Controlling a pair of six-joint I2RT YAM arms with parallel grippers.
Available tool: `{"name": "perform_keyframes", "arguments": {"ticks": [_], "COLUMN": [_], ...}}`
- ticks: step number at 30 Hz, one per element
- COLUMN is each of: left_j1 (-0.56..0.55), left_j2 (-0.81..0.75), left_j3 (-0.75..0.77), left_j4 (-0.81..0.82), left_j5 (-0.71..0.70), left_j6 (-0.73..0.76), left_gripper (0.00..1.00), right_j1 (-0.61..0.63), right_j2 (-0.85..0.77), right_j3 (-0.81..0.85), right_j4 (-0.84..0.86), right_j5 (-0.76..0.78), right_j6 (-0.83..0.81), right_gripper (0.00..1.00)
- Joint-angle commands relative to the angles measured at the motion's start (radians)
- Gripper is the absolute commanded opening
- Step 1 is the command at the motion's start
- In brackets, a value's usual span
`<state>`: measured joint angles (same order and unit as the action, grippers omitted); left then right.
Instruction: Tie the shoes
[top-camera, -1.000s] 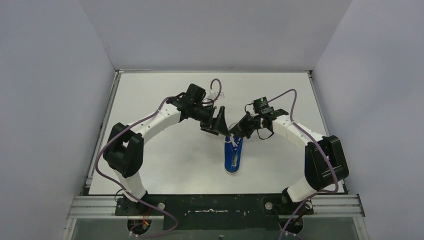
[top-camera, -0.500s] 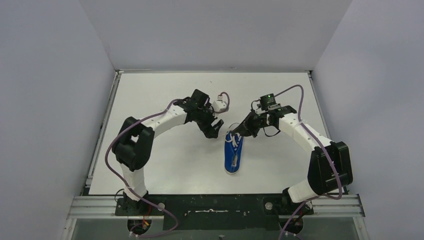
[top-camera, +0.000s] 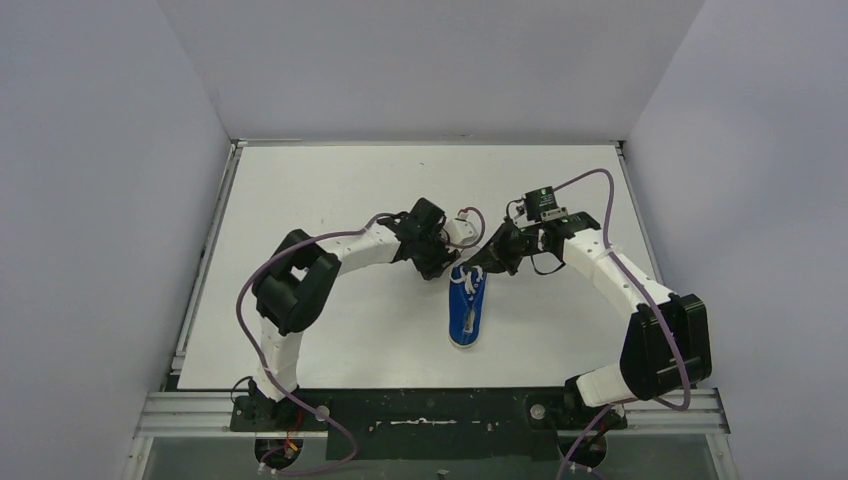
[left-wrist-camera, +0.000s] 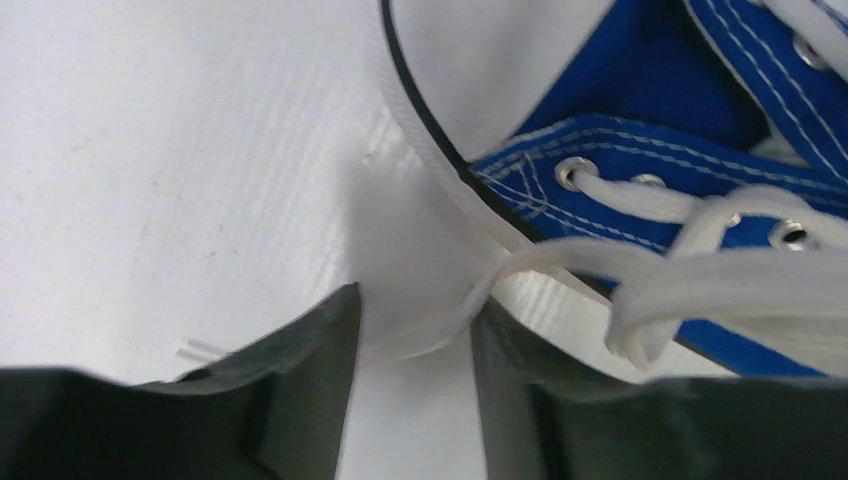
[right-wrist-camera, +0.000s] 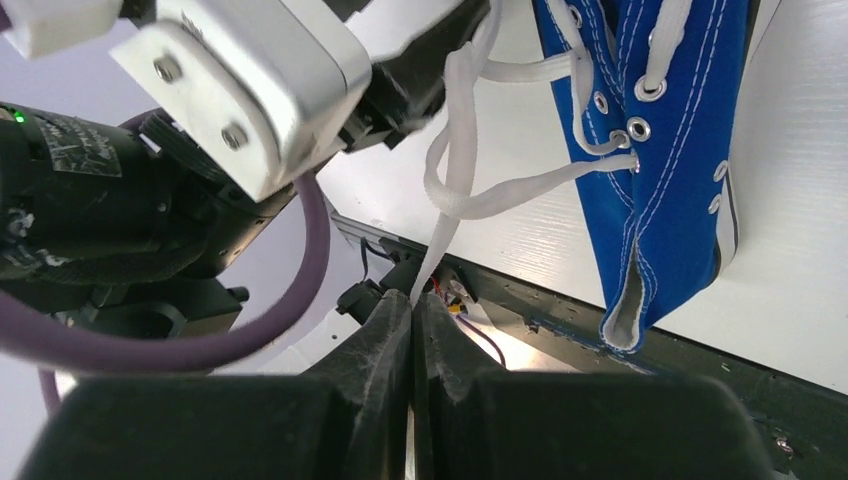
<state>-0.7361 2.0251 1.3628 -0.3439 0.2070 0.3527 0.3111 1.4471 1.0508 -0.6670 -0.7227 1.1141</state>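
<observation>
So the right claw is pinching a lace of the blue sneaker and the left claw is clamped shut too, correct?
Not quite. The left claw is open, a lace strand lying in the gap between its fingers, as the left wrist view shows. The right claw does pinch a lace of the blue sneaker.

A blue sneaker (top-camera: 467, 312) lies on the white table (top-camera: 330, 180).

Matt canvas sneaker (left-wrist-camera: 650, 80), woven cloth laces (left-wrist-camera: 750, 272)
</observation>
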Motion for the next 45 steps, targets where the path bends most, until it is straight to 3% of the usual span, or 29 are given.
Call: {"name": "perform_keyframes", "arguments": {"ticks": [1, 6, 10, 13, 17, 20, 26, 33, 36, 41, 45], "left_j1": [0.006, 0.01, 0.013, 0.022, 0.037, 0.058, 0.198, 0.292, 0.315, 0.369, 0.376], "left_j2": [-0.008, -0.044, -0.175, -0.27, -0.345, -0.376, -0.404, -0.305, -0.271, -0.223, -0.208], "left_j3": [-0.062, -0.094, -0.155, -0.169, -0.195, -0.227, -0.241, -0.247, -0.243, -0.247, -0.245], "left_j4": [0.154, 0.159, 0.066, -0.083, -0.233, -0.289, -0.4, -0.456, -0.465, -0.502, -0.497], "left_j5": [-0.095, -0.087, -0.101, -0.09, 0.023, 0.04, 0.056, 0.148, 0.12, 0.002, -0.013], "left_j6": [-0.036, -0.112, -0.227, -0.388, -0.574, -0.629, -0.601, -0.578, -0.593, -0.642, -0.616], "left_gripper": [0.35, 0.0, 0.0, 0.0, 0.0, 0.0, 0.0, 0.0, 0.0, 0.0, 0.0], "right_j1": [-0.013, -0.037, -0.095, -0.145, -0.156, -0.167, -0.208, -0.487, -0.618, -0.653, -0.638], "right_j2": [-0.069, -0.089, -0.079, -0.018, 0.033, 0.067, 0.103, 0.185, 0.198, 0.221, 0.227], "right_j3": [0.017, 0.021, 0.068, 0.115, 0.15, 0.15, 0.184, 0.117, 0.064, 0.018, -0.013], "right_j4": [-0.018, -0.091, -0.259, -0.452, -0.609, -0.641, -0.594, -0.466, -0.428, -0.368, -0.301], "right_j5": [-0.024, -0.025, -0.034, -0.018, 0.207, 0.509, 0.888, 0.853, 0.843, 0.881, 0.799], "right_j6": [-0.01, -0.051, -0.209, -0.438, -0.696, -0.787, -0.671, -0.593, -0.558, -0.544, -0.553], "right_gripper": [0.0, 0.0, 0.0, 0.0, 0.0, 0.0, 0.0, 0.0, 0.0, 0.0, 0.0]}}
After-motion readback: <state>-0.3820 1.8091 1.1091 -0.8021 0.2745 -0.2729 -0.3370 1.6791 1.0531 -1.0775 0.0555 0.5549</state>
